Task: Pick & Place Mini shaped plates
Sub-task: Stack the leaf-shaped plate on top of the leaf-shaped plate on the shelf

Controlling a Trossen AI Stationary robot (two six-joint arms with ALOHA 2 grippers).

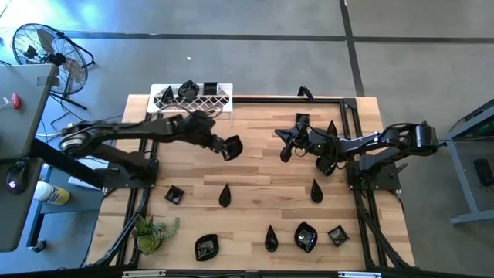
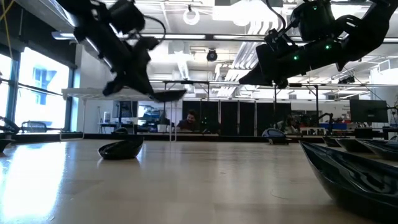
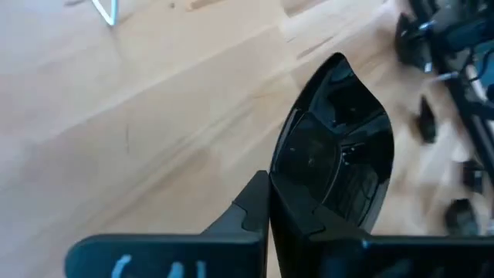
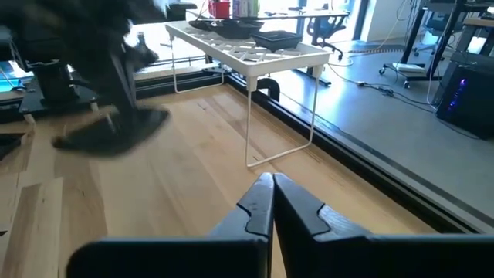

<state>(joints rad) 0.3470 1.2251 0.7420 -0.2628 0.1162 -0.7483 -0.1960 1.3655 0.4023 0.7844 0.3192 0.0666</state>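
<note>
My left gripper [image 1: 224, 144] is closed on the rim of one mini shaped plate [image 1: 232, 147], a glossy black leaf-like dish, and holds it clear of the table [image 1: 255, 166]. In the left wrist view the two fingers [image 3: 255, 208] meet edge to edge and the held plate [image 3: 332, 154] juts out just past them, with bare wood beneath. In the low view the same plate [image 2: 166, 94] hangs tilted in the air under the left gripper [image 2: 134, 84].

Behind this gripper, toward the far edge of the table, stands the white wire rack [image 1: 193, 97], already carrying a few black dishes. The right wrist view shows the rack [image 4: 247, 50] on its thin legs with dishes on top.

My right gripper [image 1: 285, 147] hovers across from the left one, well apart from it, its fingers [image 4: 262, 205] pressed together on nothing.

Nearer me than both grippers, the other plates lie scattered on the wood: a square one [image 1: 174, 194], a teardrop [image 1: 225, 194], another teardrop [image 1: 316, 191], a leaf shape [image 1: 206, 246], a teardrop [image 1: 271, 239], a larger leaf [image 1: 306, 236] and a small square [image 1: 337, 235]. A green plant [image 1: 152, 230] sits at the near left corner.
</note>
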